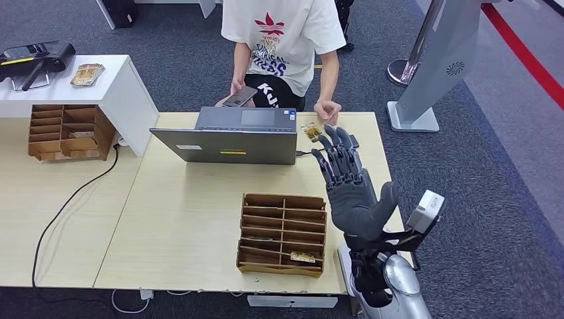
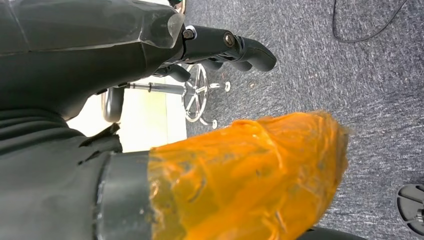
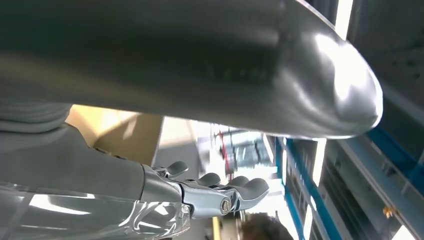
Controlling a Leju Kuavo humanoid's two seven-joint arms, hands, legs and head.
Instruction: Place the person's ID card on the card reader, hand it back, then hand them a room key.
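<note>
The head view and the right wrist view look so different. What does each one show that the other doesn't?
Head view alone: the wooden table, an open laptop, a compartmented card tray, a card lying near the seated person's hand, and the phone in their other hand.

Right wrist view alone: bright ceiling lights and blue beams overhead, seen from underneath the hand.

Both share the right robot hand, fingers stretched out and holding nothing, with the person just beyond its fingertips.

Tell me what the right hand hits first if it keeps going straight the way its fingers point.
It's unclear whether it would hit anything on the table, even what is probably the ID card, lying near the table's far edge, just beyond the right hand; the hand's height above the table is unclear.
</note>
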